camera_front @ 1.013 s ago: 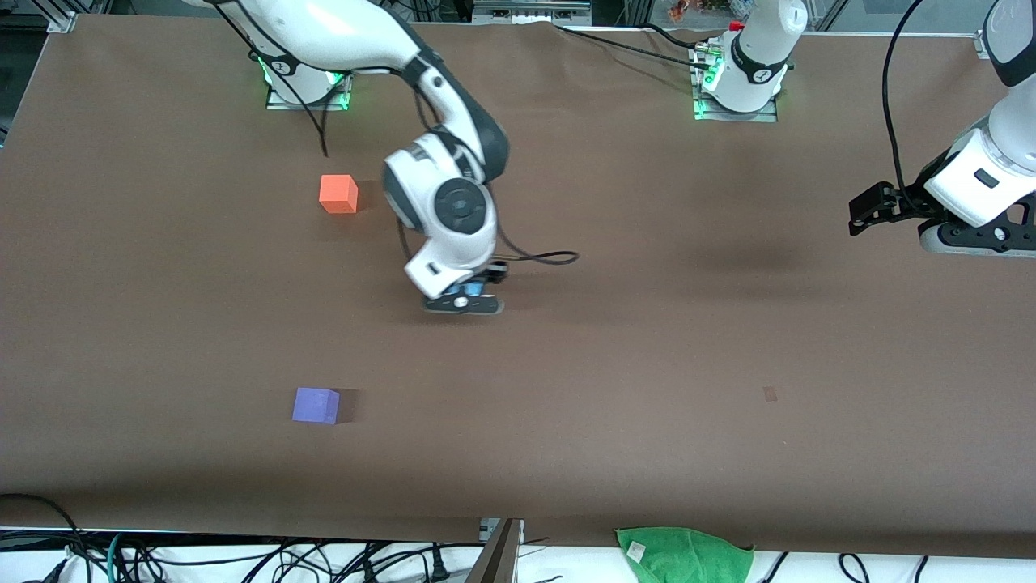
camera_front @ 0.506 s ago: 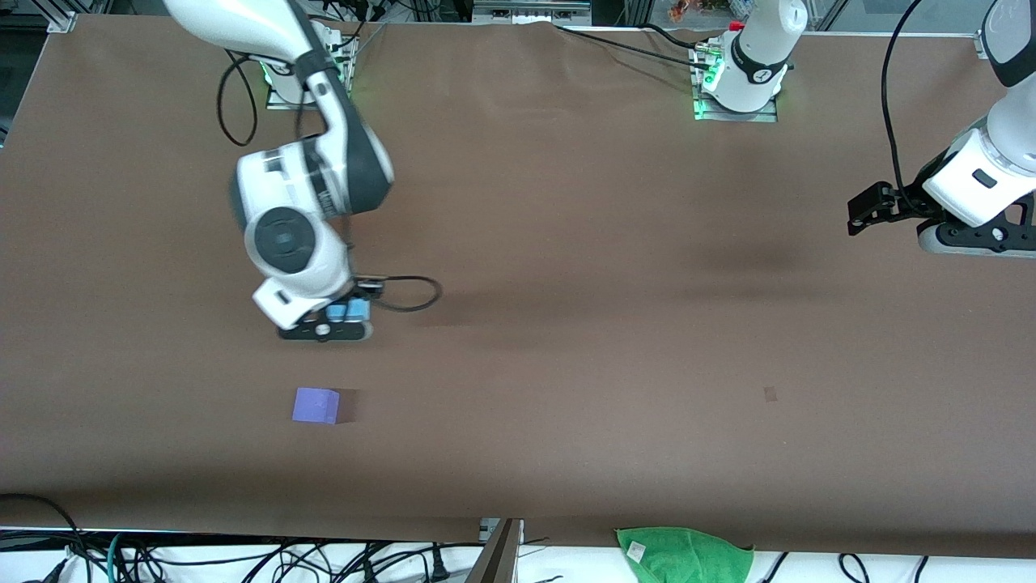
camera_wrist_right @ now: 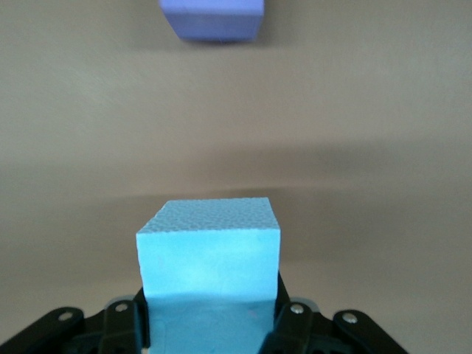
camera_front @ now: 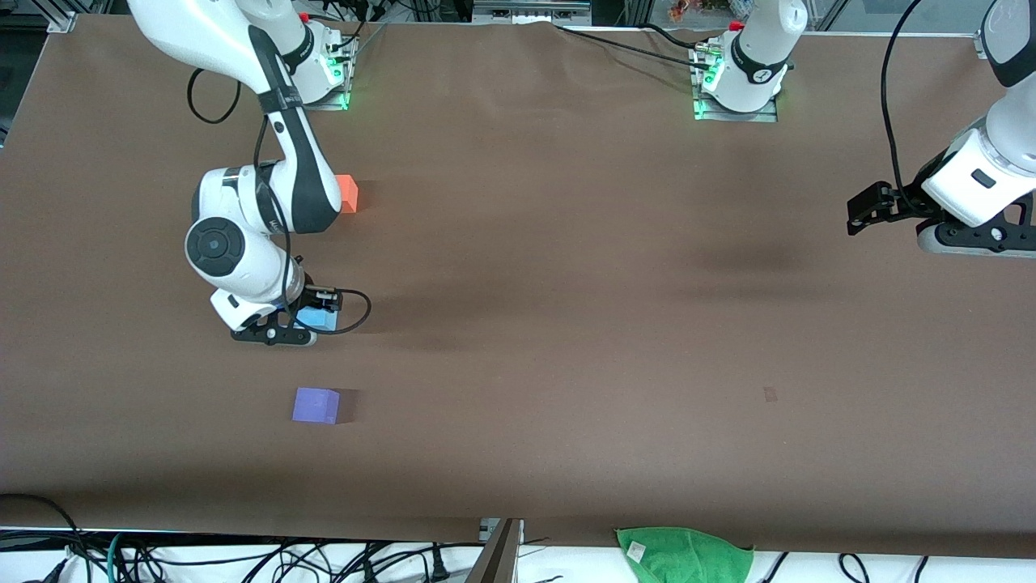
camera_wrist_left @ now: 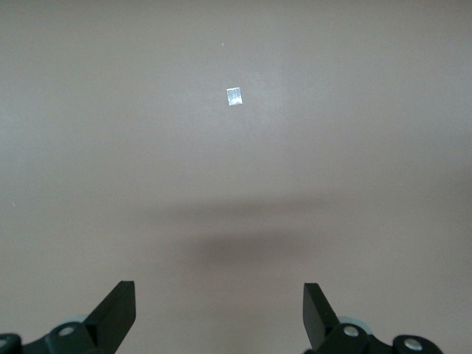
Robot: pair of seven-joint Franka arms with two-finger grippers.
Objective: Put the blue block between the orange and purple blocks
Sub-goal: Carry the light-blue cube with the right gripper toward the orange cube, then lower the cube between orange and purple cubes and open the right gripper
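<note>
My right gripper [camera_front: 312, 321] is shut on the light sky-blue block [camera_front: 317, 320], which fills the lower part of the right wrist view [camera_wrist_right: 210, 254]. It hangs low over the table between the orange block [camera_front: 348, 193], partly hidden by the right arm, and the purple block [camera_front: 316, 405], which lies nearer the front camera and shows in the right wrist view [camera_wrist_right: 212, 20]. My left gripper [camera_front: 862, 217] is open and empty, waiting in the air at the left arm's end of the table; the left wrist view [camera_wrist_left: 220, 313] shows only bare table between its fingers.
The brown table [camera_front: 566, 324] carries a small pale mark [camera_front: 770, 393], also in the left wrist view [camera_wrist_left: 234, 96]. A green cloth [camera_front: 684, 555] and cables lie off the table's front edge.
My right arm has carried the blue block toward the right arm's end of the table, from the middle to a spot between the orange and purple blocks. The left arm has not moved.
</note>
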